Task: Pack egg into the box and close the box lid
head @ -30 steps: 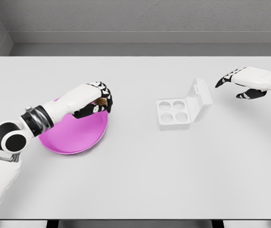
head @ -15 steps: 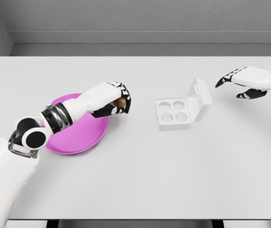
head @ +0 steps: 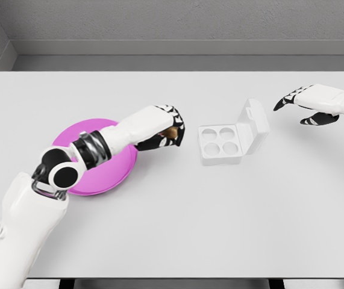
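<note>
A: What kind of setting is shown?
B: A simulated test bench, not a lived-in room: a plain white table (head: 178, 229) fills the view.
A: What supports that reading?
B: Behind the table, bare grey walls (head: 178, 21) with flat, uniform rendered surfaces.

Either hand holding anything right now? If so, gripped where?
The left hand is curled around the brown egg, mostly hiding it, so the exact contact cannot be told. The right hand holds nothing.
</note>
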